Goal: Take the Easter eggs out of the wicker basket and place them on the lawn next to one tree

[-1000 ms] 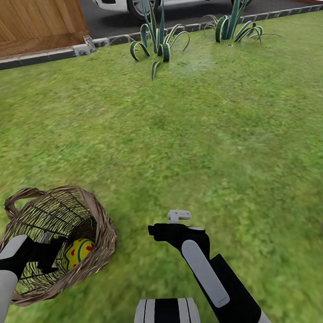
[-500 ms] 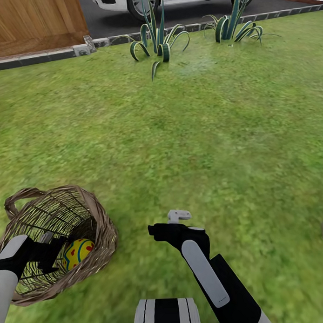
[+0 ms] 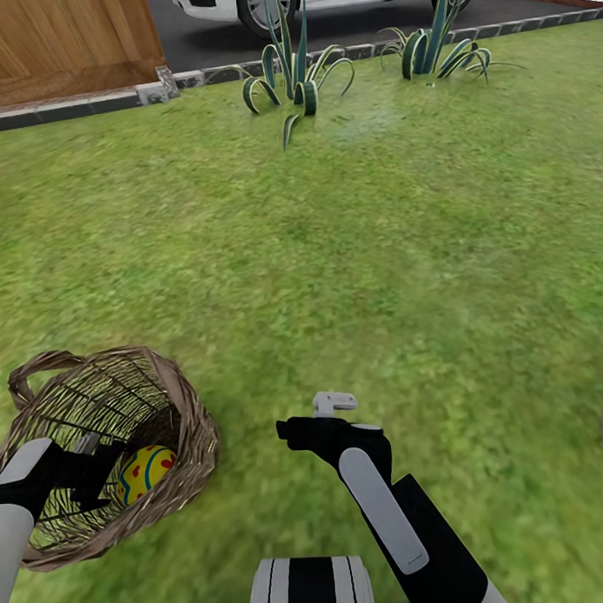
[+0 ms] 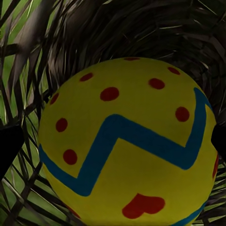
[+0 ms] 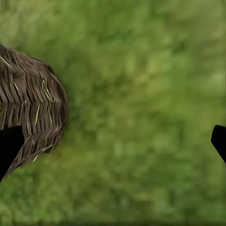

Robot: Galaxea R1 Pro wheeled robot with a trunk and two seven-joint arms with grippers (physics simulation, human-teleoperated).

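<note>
Head view: left gripper (image 3: pixel 99 469) inside wicker basket (image 3: pixel 188 410), lower left of frame.
Left wrist view: Easter egg (image 4: pixel 126 141) sits between the dark fingertips (image 4: pixel 8 146), spread wide, contact not discernible. Right gripper (image 3: pixel 333 403), bottom centre, hovers over lawn (image 3: pixel 378 247) with fingers wide apart. Farther up: spiky plants (image 3: pixel 289 71), stone kerb (image 3: pixel 86 105), wooden wall (image 3: pixel 66 40), white car (image 3: pixel 265 0) at top edge.
</note>
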